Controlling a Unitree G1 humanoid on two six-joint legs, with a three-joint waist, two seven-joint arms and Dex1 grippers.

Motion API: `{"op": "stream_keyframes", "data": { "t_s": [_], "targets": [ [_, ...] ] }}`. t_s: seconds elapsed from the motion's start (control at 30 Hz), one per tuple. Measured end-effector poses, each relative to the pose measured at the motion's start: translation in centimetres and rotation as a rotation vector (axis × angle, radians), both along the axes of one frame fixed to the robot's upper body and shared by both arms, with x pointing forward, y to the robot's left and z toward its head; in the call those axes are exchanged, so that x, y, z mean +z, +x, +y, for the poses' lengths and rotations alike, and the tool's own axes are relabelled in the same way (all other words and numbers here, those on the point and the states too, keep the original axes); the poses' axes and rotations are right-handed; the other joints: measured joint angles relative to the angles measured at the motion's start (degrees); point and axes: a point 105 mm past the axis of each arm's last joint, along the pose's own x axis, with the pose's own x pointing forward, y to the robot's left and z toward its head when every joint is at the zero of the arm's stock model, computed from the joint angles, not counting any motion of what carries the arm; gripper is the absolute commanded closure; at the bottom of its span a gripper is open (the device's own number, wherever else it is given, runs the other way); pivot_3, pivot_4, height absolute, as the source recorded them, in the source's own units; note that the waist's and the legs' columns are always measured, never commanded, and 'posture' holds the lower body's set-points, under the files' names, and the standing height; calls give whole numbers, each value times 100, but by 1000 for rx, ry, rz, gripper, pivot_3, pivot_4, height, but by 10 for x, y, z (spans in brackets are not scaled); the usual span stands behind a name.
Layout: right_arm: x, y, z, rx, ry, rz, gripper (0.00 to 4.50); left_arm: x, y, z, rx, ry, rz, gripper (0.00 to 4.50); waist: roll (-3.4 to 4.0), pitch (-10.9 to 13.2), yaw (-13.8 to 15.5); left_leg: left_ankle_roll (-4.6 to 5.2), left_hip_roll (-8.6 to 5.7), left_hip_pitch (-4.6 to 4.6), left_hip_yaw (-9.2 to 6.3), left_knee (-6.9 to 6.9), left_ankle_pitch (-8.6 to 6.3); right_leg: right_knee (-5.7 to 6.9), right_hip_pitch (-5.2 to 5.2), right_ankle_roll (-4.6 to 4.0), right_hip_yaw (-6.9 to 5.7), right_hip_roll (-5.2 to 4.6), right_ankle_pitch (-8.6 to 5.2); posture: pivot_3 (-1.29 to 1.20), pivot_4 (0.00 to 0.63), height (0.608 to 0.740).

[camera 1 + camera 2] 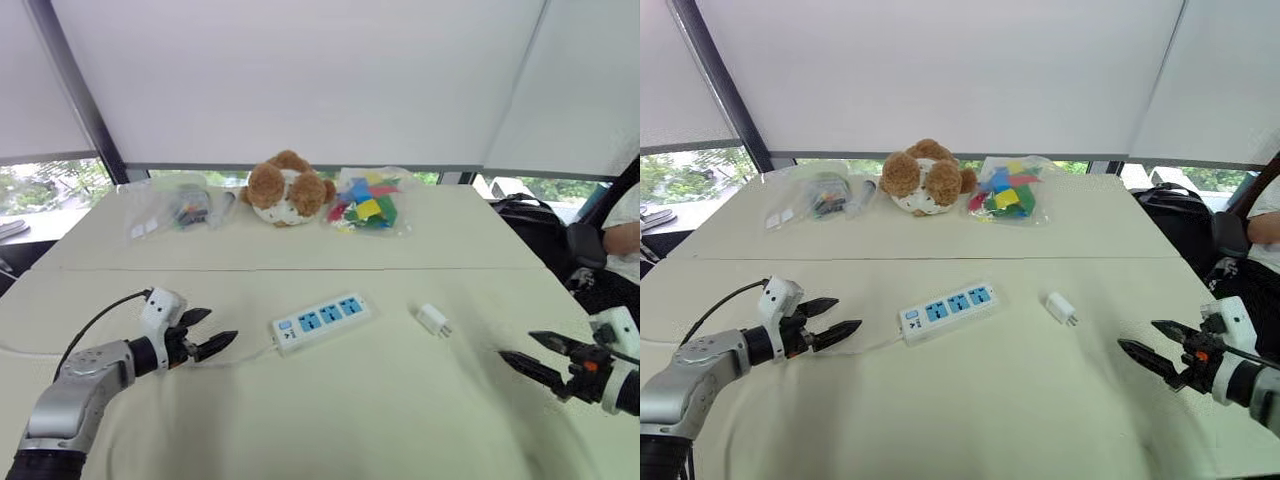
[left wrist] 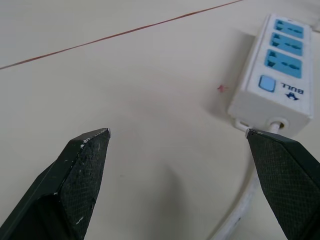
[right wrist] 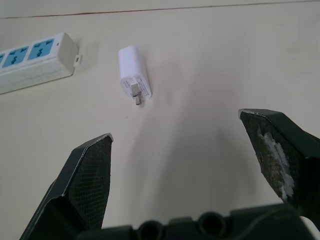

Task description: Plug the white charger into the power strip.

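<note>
The power strip (image 1: 321, 322) was seen lying flat near the centre of the head-camera frame, on the cream table (image 1: 400, 410), its 3 blue socket faces turned up and its long axis running slightly upward toward the right. Its white cord (image 2: 240, 215) left the lower-left end, next to the small switch. The white charger (image 1: 433, 320) was found just right of centre, lying on its side and well apart from the strip, with its metal prongs pointing toward the lower right.

The left gripper (image 1: 207, 333) was held at lower left, just above the table and near the cord end of the strip, its 2 black fingers spread wide with nothing between them. The right gripper (image 1: 540, 355) was held at the lower right edge, aimed toward the charger but apart from it, its fingers likewise spread wide and empty.

Along the far side of the table, a plush bear (image 1: 288, 188), a bag of coloured blocks (image 1: 368, 202) and a clear bag of small items (image 1: 180, 208) were lined up.
</note>
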Motion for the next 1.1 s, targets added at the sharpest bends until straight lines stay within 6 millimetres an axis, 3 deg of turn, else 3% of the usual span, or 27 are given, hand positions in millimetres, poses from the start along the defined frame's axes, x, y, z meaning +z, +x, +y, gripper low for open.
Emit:
{"op": "stream_keyframes", "data": {
  "t_s": [0.37,0.6,0.97,1.1],
  "targets": [
    [-9,9,4,-43,-45,12,57,7,11,3,38,24,-27,3,-1,1,39,1,-4,-13,-2,-24,-1,-1,-15,38,1,-2,3,0,150,739],
    [-11,12,4,-62,-48,22,57,13,30,2,192,-20,-117,3,-4,2,18,1,-4,-10,-4,-23,-1,1,-13,41,1,-1,6,0,150,739],
    [-16,15,1,-75,-72,40,57,8,26,13,135,-40,-96,3,-4,2,31,0,-6,-9,-5,-20,-1,4,-12,41,0,0,5,0,150,739],
    [-13,19,1,-71,-68,39,57,19,26,13,63,-15,-133,3,-3,2,29,0,-6,-9,-5,-20,-1,5,-12,41,0,0,6,0,150,739]
  ]
}}
